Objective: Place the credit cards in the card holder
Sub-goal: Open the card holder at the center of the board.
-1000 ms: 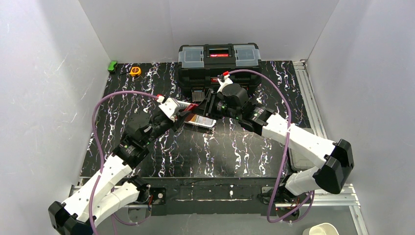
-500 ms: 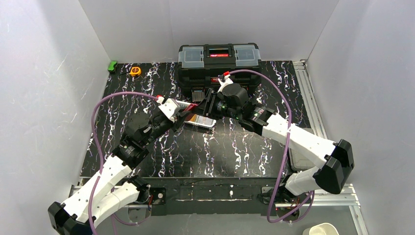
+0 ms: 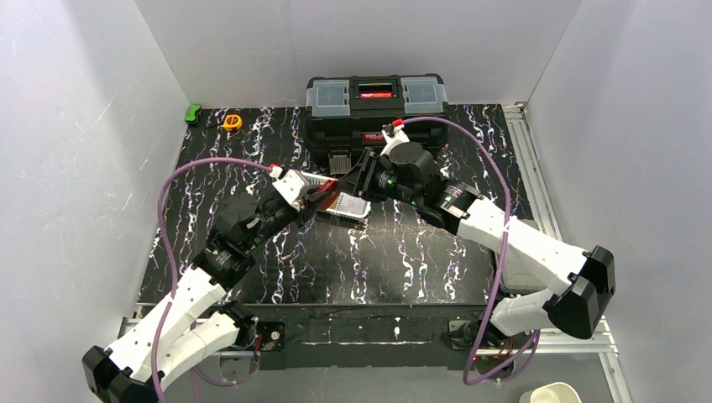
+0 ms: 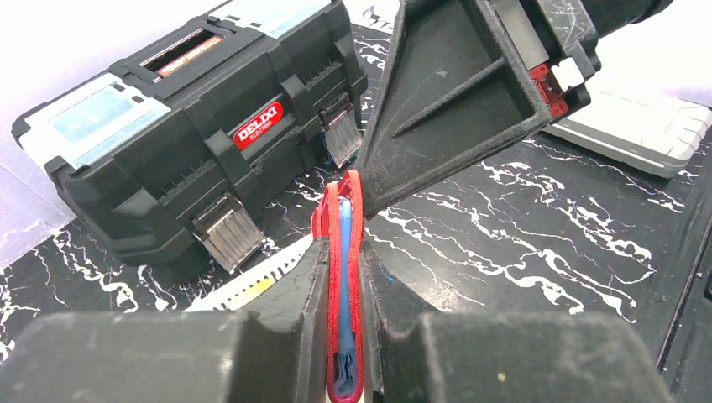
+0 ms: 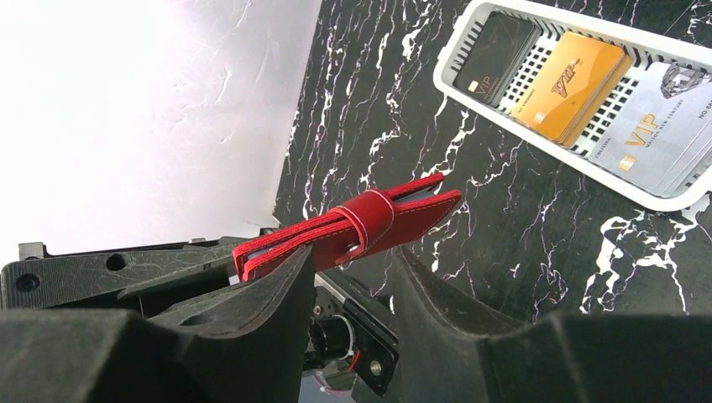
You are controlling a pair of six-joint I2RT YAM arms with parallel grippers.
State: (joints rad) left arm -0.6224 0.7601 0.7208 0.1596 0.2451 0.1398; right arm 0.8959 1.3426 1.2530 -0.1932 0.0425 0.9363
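We see the left claw [image 4: 342, 248] pinching the red card holder [image 5: 361, 223] above the tabletop [image 3: 378, 260], a light blue card [image 4: 342, 294] inside; the right claw [image 5: 353, 254] is spread around its free end; the other credit cards [image 5: 575, 80] lie in the white basket [image 5: 504, 124]

Likely robot lab — white booth walls [image 3: 75, 126], marbled table [image 3: 378, 260].

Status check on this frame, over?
Left gripper shut on card holder, blue card inside. Right gripper open at holder's end. Other cards in white basket. Nothing blocking.
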